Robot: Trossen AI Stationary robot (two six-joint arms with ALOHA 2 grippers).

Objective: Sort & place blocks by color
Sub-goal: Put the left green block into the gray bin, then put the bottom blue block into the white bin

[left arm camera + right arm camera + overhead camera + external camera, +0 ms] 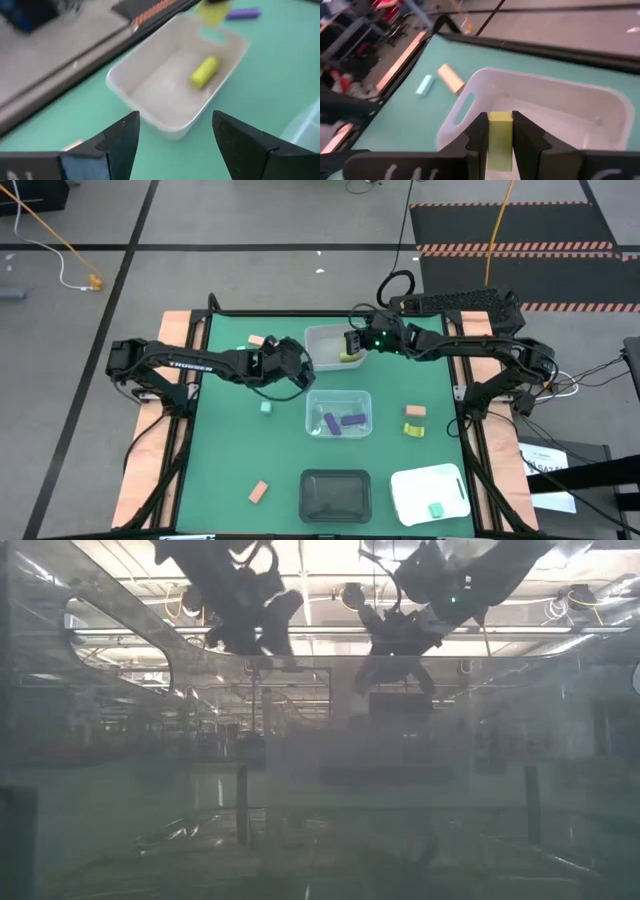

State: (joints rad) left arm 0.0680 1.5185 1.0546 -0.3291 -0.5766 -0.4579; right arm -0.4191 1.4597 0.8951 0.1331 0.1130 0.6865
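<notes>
We see the right gripper [500, 131] clenched on a yellow-green block [500, 141], held upright between its fingers over the right end of the far white tray [322, 338]. A second yellow-green piece [204, 71] already lies inside that tray. The left gripper [175, 140] hangs just left of the same tray with its fingers spread and nothing between them.

Around them, the clear tray [358, 401] in the middle of the green table [230, 450] holds two purple blocks [342, 421]. To the far left of the white tray lie a salmon block [257, 340] and a mint block [424, 85], side by side but apart. Another mint block [266, 407] sits below the left gripper, and a salmon block [258, 492] lies near the front left. Right of the clear tray, a salmon block [415, 411] and a yellow-green block [414, 428] sit close together. The black tray [335, 493] is at the front, and the white lid [415, 485] beside it carries a mint block [435, 509].
</notes>
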